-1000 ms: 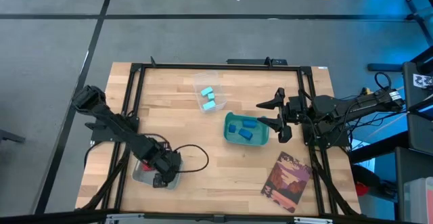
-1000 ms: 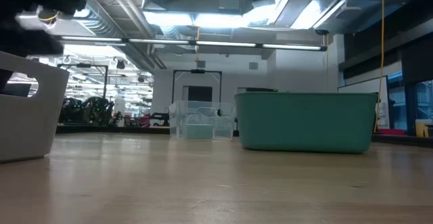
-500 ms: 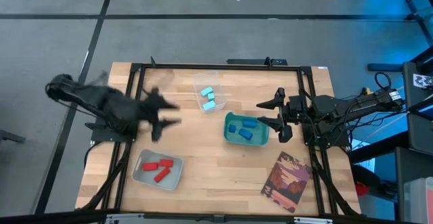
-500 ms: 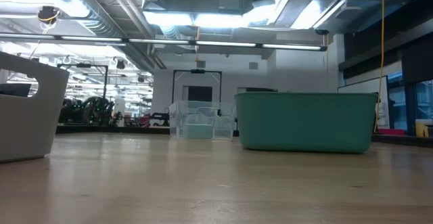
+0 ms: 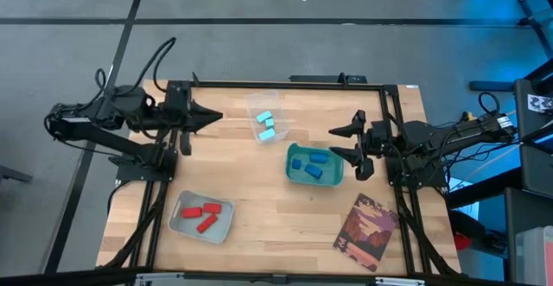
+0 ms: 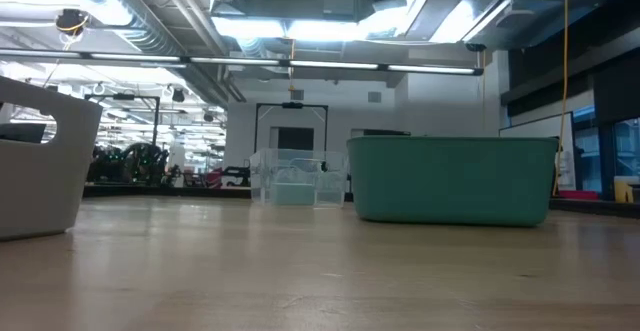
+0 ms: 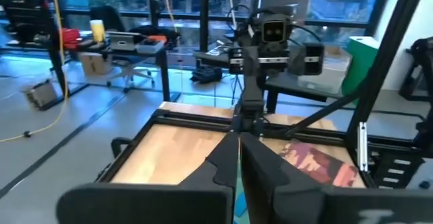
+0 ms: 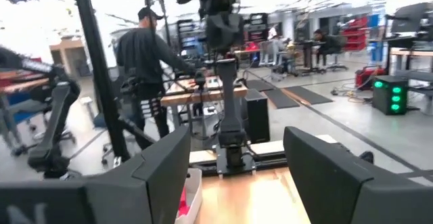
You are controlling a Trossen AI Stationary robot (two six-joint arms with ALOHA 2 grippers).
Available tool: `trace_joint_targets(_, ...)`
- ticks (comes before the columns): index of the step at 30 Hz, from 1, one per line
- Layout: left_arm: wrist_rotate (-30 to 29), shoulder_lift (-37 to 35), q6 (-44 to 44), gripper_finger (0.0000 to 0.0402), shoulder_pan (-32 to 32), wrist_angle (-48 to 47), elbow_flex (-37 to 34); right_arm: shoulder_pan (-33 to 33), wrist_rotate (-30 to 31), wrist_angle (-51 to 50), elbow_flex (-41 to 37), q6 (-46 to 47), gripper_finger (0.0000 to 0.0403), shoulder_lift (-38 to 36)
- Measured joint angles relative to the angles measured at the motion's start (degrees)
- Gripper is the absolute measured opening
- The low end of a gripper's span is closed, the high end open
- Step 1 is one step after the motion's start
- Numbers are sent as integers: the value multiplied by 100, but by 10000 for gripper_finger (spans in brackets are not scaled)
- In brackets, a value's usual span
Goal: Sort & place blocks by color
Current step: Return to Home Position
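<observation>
Near the left edge of the table (image 5: 259, 195), I saw the left gripper (image 5: 207, 116) clenched on nothing, while the right gripper (image 5: 344, 143) hung with fingers spread, just beside the teal bin (image 5: 289, 167). Three red blocks (image 5: 202, 215) lay in the grey tray (image 5: 175, 221). Three blue blocks (image 5: 311, 162) lay in the teal bin, and three cyan blocks (image 5: 266, 123) in the clear box (image 5: 263, 101).

The left gripper (image 5: 207, 115) has lifted off the grey tray (image 5: 221, 225) at seven o'clock on the table (image 5: 259, 178) and swung back to ten o'clock, closed, uncovering three red blocks (image 5: 202, 213)
</observation>
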Motion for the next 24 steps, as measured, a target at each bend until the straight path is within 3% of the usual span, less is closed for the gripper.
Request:
trace_joint_targets(5,175,148,-15,1,-134,803,-504,-2,285,232,0,-8,221,-20)
trace_joint_targets(11,287,129,-394,0,-198,2566,-1839,-2,266,226,2,-13,145,-69)
trace_joint_targets(14,285,82,-458,0,-198,3190,-2118,-2,265,166,2,-12,101,-80)
trace_joint_targets(19,281,64,-450,0,-198,3111,-2131,-2,202,102,2,1,18,-94)
trace_joint_targets(24,269,-80,-302,0,-187,2924,-2133,-2,160,55,2,254,3,-94)
